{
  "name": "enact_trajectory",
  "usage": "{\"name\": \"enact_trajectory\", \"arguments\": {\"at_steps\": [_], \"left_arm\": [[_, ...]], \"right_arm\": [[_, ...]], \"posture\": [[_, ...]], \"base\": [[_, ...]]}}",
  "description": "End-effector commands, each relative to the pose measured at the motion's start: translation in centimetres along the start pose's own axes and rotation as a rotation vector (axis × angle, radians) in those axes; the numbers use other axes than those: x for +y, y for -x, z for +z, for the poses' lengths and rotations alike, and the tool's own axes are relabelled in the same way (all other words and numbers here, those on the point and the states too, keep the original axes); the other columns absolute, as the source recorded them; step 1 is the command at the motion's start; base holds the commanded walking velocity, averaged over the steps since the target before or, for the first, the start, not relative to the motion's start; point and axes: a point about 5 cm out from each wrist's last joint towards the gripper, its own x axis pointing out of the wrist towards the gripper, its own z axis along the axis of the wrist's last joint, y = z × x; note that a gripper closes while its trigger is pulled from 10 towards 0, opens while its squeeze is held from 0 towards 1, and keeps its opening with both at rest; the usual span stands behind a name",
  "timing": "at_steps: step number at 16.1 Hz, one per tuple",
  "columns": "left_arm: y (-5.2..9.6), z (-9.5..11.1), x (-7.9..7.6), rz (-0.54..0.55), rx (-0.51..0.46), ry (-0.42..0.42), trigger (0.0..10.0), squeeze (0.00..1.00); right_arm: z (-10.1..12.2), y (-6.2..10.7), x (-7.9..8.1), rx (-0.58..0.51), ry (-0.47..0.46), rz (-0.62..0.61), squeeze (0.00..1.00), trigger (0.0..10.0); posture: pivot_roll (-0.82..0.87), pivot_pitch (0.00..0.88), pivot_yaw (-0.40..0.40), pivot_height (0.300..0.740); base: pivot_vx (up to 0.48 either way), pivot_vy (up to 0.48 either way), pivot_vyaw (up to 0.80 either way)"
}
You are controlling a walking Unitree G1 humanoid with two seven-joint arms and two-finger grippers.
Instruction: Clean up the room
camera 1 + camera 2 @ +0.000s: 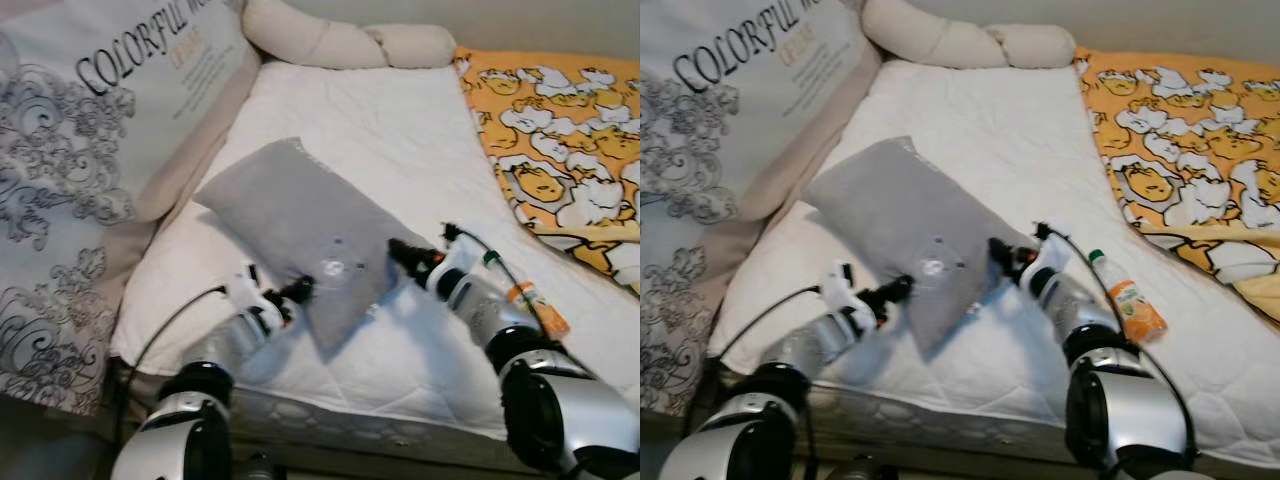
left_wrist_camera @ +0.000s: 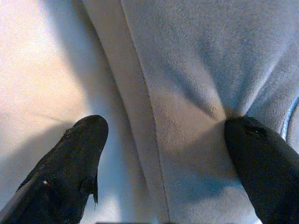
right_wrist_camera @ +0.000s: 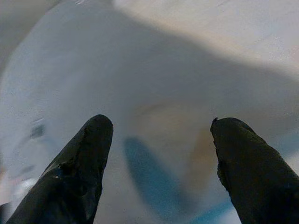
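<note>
**Both grippers at the grey pillow, tidying barely begun**

A flat grey rectangular fabric pillow (image 1: 300, 235) lies askew on the white quilted mattress (image 1: 400, 150), one corner pointing toward the near edge of the bed. The left gripper (image 1: 300, 291) reaches to the pillow's near left edge; in its wrist view the two black fingers (image 2: 70, 163) stand spread, one over the mattress beside the pillow's seam and the other pressing a dent into the grey cloth, so the claw is released and grasps nothing yet. The right gripper (image 1: 400, 256) sits at the pillow's near right edge, and in its wrist view its fingers (image 3: 79, 163) are likewise wide apart over pale cloth, holding nothing.

Judging by how things lie, little of the clean-up is done. The pillow is not yet lifted or squared up. A small plastic bottle with an orange label (image 1: 1128, 300) lies on its side on the mattress, just beside the right arm. A yellow-orange blanket printed with white cartoon figures (image 1: 560, 140) is rumpled over the far right of the bed. A long cream bolster (image 1: 340, 42) rests along the head end.

A large pale cushion with grey scrollwork (image 1: 90, 150) stands at the left; its print reads "COLORFUL", followed by a cut-off word. The smaller lines below it are too fine to read, as is the bottle's label.
</note>
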Motion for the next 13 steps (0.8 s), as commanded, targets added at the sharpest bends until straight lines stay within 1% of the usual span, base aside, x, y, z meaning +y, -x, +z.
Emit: {"name": "enact_trajectory", "arguments": {"at_steps": [1,2,3,4,5,6,7,8,9,10,11,12,13], "left_arm": [[-0.2,0.0,-0.5,-0.019,0.003,0.003,10.0,0.00],[-0.5,0.1,-0.9,-0.048,-0.013,0.045,10.0,0.00],[-0.6,0.1,-1.1,-0.053,-0.011,0.046,10.0,0.00],[-0.7,-0.4,-1.1,-0.043,0.024,0.002,10.0,0.00],[-0.8,-0.8,-1.2,-0.033,0.041,-0.041,10.0,0.00],[-0.9,-1.0,-1.3,-0.027,0.043,-0.065,10.0,0.00],[-1.0,-1.1,-1.5,-0.033,0.038,-0.067,10.0,0.00],[-1.1,-1.0,-1.6,-0.022,0.024,-0.049,4.6,0.00],[-1.2,-0.9,-1.6,-0.017,0.018,-0.042,3.9,0.00],[-1.3,-0.8,-1.9,-0.022,0.009,-0.037,0.9,0.00],[-1.4,-0.7,-2.1,-0.020,0.006,-0.048,8.7,0.00],[-1.4,-0.7,-2.1,-0.017,0.004,-0.060,10.0,0.00],[-1.5,-0.6,-2.3,-0.031,-0.002,-0.074,10.0,0.00]], "right_arm": [[-0.4,0.1,-0.1,0.004,-0.038,0.024,0.00,10.0],[-1.5,0.1,0.5,0.052,-0.052,0.103,0.00,3.4],[-1.9,0.1,0.6,0.069,-0.058,0.126,0.00,2.1],[-2.2,0.2,0.7,0.086,-0.063,0.140,0.00,0.4],[-2.5,0.3,0.7,0.102,-0.064,0.151,0.00,0.0],[-2.6,0.3,0.7,0.105,-0.064,0.157,0.00,0.0],[-2.4,0.3,0.7,0.092,-0.074,0.158,0.00,0.0],[-1.7,0.3,0.7,0.060,-0.089,0.168,0.00,10.0],[-1.3,0.3,0.7,0.045,-0.087,0.175,0.00,10.0],[0.0,0.4,0.7,0.004,-0.078,0.222,0.00,10.0],[0.9,0.8,0.6,-0.021,-0.044,0.258,0.00,10.0],[1.5,1.2,0.5,-0.029,-0.014,0.285,0.00,10.0],[2.1,2.0,0.3,-0.024,0.051,0.338,0.00,10.0]], "posture": [[0.01,0.000,0.034,0.740],[0.01,0.000,0.033,0.740],[0.01,0.000,0.033,0.740],[0.01,0.000,0.033,0.740],[0.00,0.000,0.033,0.740],[0.00,0.000,0.031,0.740],[-0.01,0.000,0.032,0.740],[-0.02,0.000,0.031,0.740],[-0.02,0.000,0.031,0.740],[-0.03,0.000,0.026,0.740],[-0.04,0.000,0.023,0.740],[-0.05,0.000,0.019,0.740],[-0.06,0.000,0.015,0.740]], "base": [[0.000,0.000,0.00],[0.000,0.000,0.00],[0.000,0.000,0.00],[0.000,0.000,0.00],[0.000,0.000,0.00],[0.000,0.000,0.00],[0.000,0.000,0.00],[0.000,0.000,0.00],[0.000,0.000,0.00],[0.000,0.000,0.00],[0.000,0.000,0.00],[0.000,0.000,0.00],[0.000,0.000,0.00]]}}
